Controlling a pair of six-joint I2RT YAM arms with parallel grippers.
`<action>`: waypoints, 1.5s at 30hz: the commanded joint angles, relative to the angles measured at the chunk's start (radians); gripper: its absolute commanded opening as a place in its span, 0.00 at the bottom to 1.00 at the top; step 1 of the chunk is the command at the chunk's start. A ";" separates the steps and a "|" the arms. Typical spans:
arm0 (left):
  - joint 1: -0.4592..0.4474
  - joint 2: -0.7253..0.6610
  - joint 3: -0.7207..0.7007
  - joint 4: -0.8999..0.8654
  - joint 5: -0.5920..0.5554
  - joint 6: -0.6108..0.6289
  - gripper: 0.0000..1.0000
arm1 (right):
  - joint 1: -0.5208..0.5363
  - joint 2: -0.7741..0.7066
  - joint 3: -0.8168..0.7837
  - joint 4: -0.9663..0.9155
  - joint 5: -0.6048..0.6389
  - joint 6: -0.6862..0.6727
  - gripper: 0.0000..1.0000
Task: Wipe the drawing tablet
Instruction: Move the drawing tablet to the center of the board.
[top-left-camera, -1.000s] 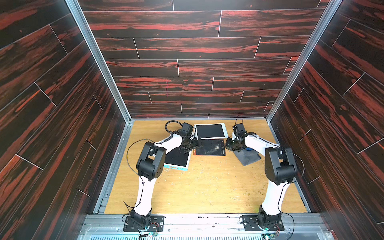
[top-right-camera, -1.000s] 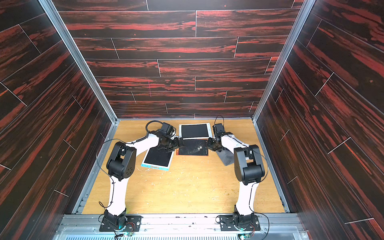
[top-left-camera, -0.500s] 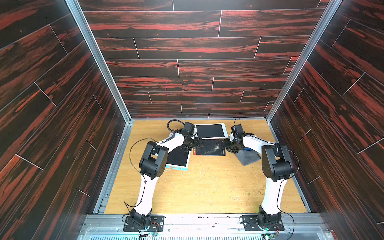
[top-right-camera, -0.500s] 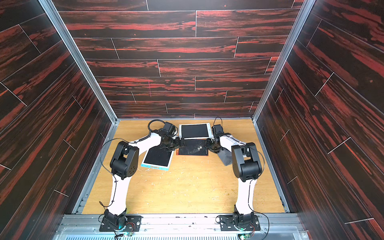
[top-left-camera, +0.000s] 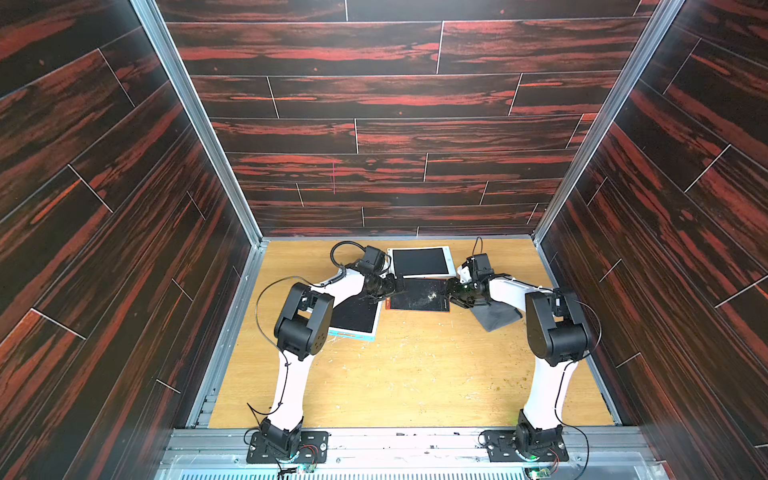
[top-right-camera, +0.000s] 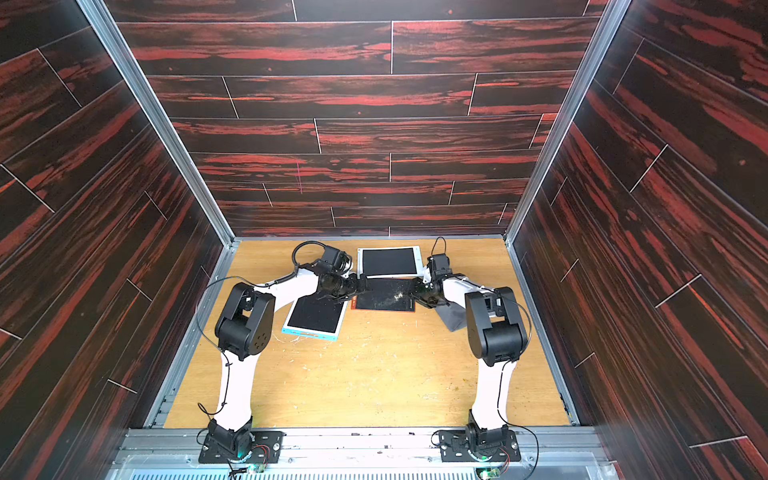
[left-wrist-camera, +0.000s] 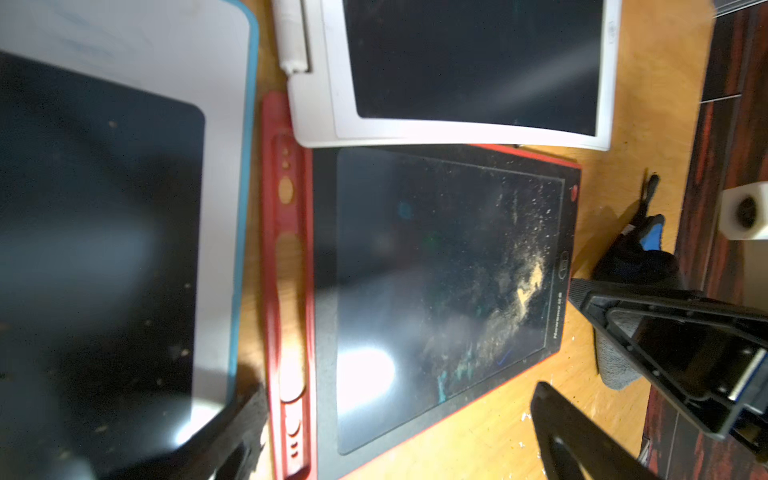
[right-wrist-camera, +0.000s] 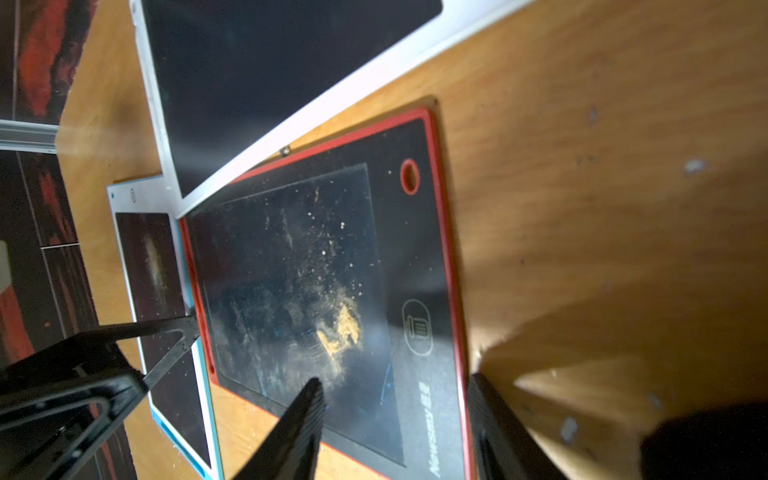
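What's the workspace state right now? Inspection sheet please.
Surface: wooden table, scuffed, with pale specks scattered.
Job's things: red-framed tablet at centre, tan dust on its screen; grey cloth lying on the table under the right arm.
Clutter: white tablet behind it; blue-edged tablet partly under the left arm.
Grippers: left gripper jaws open at the red tablet's left edge; right gripper jaws open over its right edge, nothing between them.
Cables: black cable looped at the left wrist.
Surroundings: dark red wood-pattern walls, metal frame posts.
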 joint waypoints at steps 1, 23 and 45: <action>-0.034 -0.021 -0.114 -0.036 0.024 -0.017 1.00 | 0.034 -0.006 -0.074 -0.084 -0.058 0.016 0.58; -0.145 -0.308 -0.539 0.145 -0.014 -0.095 1.00 | 0.165 -0.318 -0.468 -0.014 0.054 0.097 0.57; -0.312 -0.585 -0.650 0.026 -0.205 -0.085 1.00 | 0.235 -0.611 -0.504 -0.300 0.351 0.090 0.57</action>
